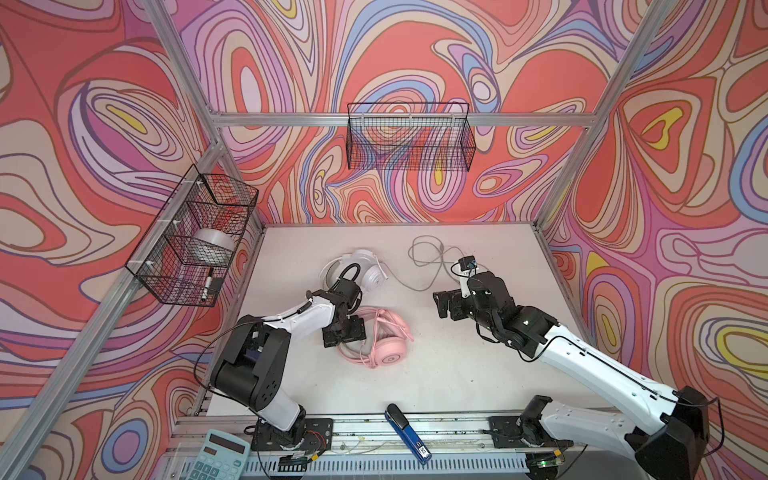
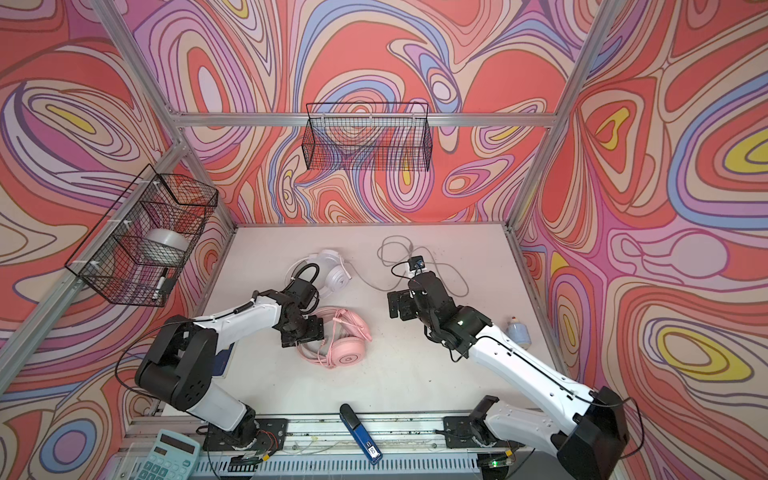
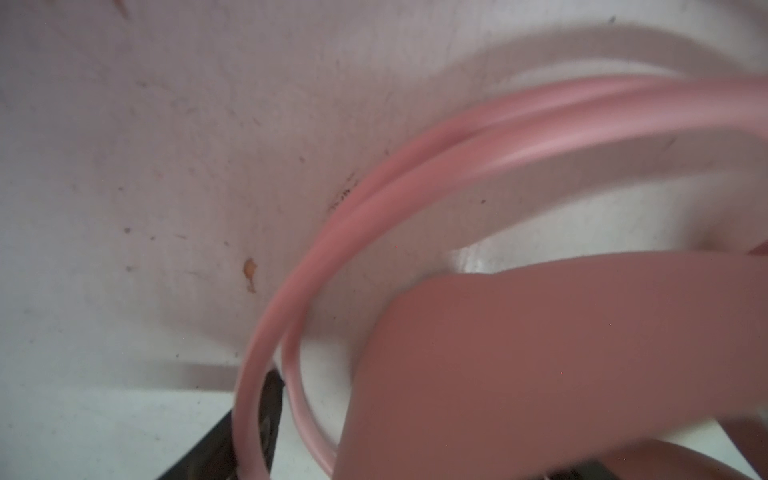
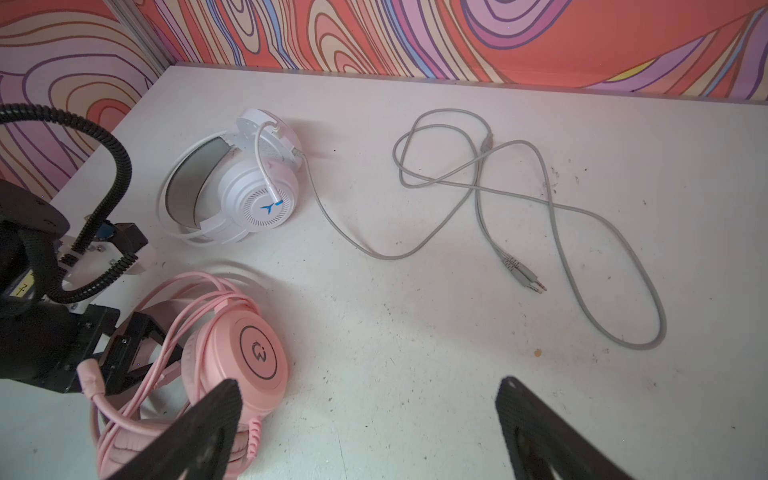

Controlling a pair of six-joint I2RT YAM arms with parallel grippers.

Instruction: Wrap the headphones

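The pink headphones [image 1: 384,343] [image 2: 343,345] [image 4: 249,353] lie mid-table with their pink cable looped around the headband. My left gripper [image 1: 345,330] [image 2: 303,332] [image 4: 135,355] sits low at the headband side, open, with the pink cable [image 3: 332,257] and the headband running between its fingers; one dark finger [image 3: 270,411] shows behind the cable. The white headphones [image 1: 361,270] [image 2: 328,270] [image 4: 237,187] lie further back, and their grey cable [image 1: 432,257] [image 2: 399,257] [image 4: 498,199] sprawls loose to the right. My right gripper [image 1: 442,305] [image 2: 397,305] [image 4: 368,415] hovers open and empty, right of the pink earcup.
A blue stapler [image 1: 407,432] [image 2: 360,432] and a calculator [image 1: 220,455] [image 2: 172,455] lie at the front edge. A wire basket [image 1: 195,237] on the left wall holds a tape roll and a marker. Another basket [image 1: 409,137] hangs at the back. A small bottle [image 2: 518,330] stands by the right wall.
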